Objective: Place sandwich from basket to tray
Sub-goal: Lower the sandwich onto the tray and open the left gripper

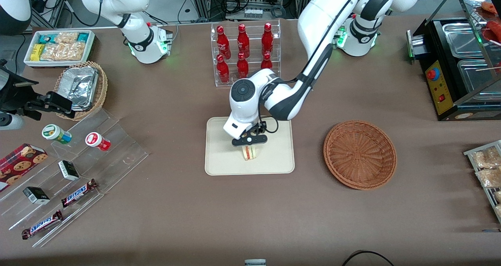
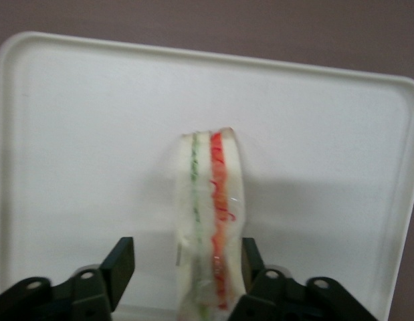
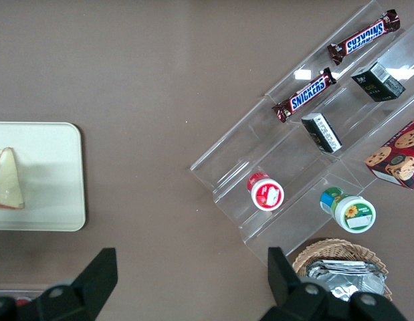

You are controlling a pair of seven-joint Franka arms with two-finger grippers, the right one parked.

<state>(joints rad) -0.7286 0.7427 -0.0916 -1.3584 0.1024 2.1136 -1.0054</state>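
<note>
The sandwich (image 1: 250, 153) is standing on its edge on the cream tray (image 1: 219, 156), near the tray's middle, with its red and green filling lines facing up toward the wrist camera. The left gripper (image 1: 249, 145) is hanging directly above it, fingers spread apart: in the wrist view one fingertip (image 2: 120, 262) is sitting clear of the bread with a gap showing, the other fingertip (image 2: 252, 256) is lying just beside the crust, and whether that one is touching cannot be told; nothing is being clamped. The reddish-brown wicker basket (image 1: 360, 154) is resting on the brown table (image 1: 164, 215) toward the working arm's end, well apart from the tray, with nothing showing inside it. A clear rack of red bottles (image 1: 244, 53) is standing farther from the front camera than the tray, near it. Toward the parked arm's end, a stepped clear display (image 1: 78, 180) is carrying two Snickers bars (image 1: 78, 193), small dark boxes (image 1: 68, 170) and two round tubs (image 1: 98, 141), with a cookie box (image 1: 19, 164) beside it. A tan basket of foil containers (image 1: 82, 87) and a white bin of snack packets (image 1: 58, 47) are lying farther from the camera than that display. A black warmer with metal trays (image 1: 458, 66) is occupying the working arm's end.
</note>
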